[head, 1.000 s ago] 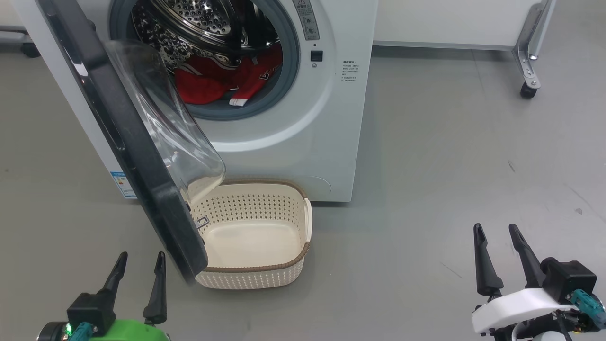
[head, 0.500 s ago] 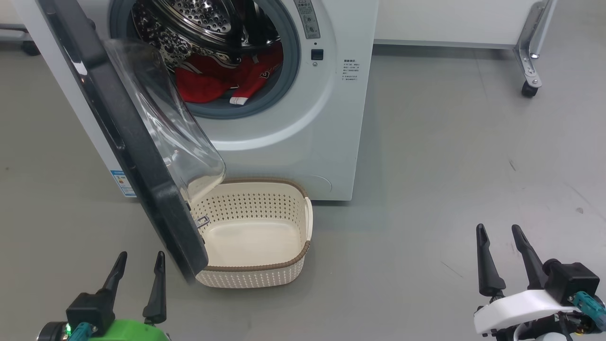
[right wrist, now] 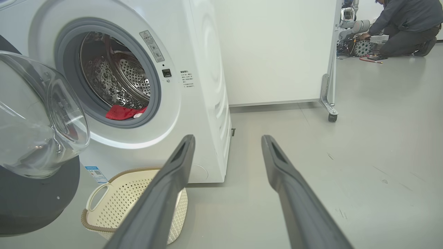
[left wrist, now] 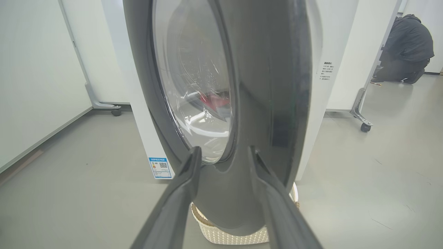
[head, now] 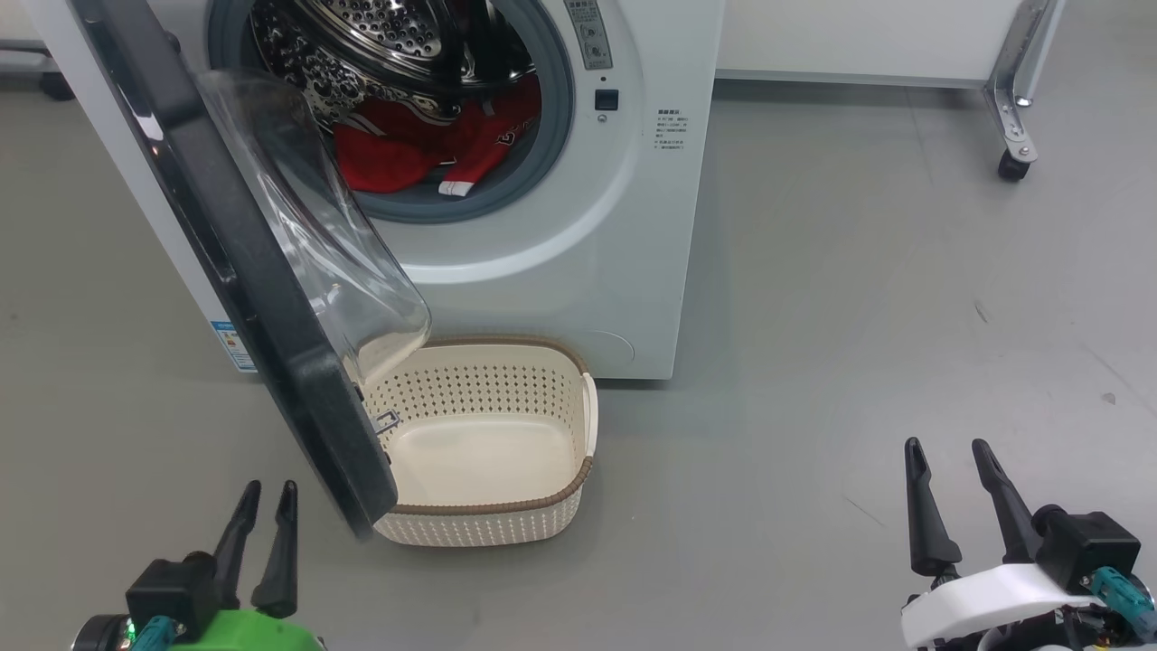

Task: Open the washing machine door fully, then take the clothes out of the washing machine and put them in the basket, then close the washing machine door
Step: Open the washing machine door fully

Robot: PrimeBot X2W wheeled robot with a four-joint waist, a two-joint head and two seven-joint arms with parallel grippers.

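Observation:
The white washing machine [head: 578,235] stands ahead with its door [head: 244,271] swung partway out, the glass bowl hanging over the basket [head: 488,533]. Red clothes [head: 407,149] lie in the steel drum. The cream basket sits on the floor against the machine's front, nothing in it. My left gripper [head: 268,493] is low at the left, just short of the door's lower edge, fingers narrowly apart with nothing between them. In the left wrist view the door's black outer rim [left wrist: 270,86] rises close behind the left gripper [left wrist: 223,152]. My right gripper [head: 947,448] stands open over bare floor at the right.
A white partition on castered metal legs [head: 1011,167] stands at the back right. A person [right wrist: 405,27] crouches on the floor far off beyond it. Grey floor stretches to the right of the machine and the basket.
My left gripper's fingers have drawn closer together. The head camera has shifted slightly; the door, clothes and basket stay where they were.

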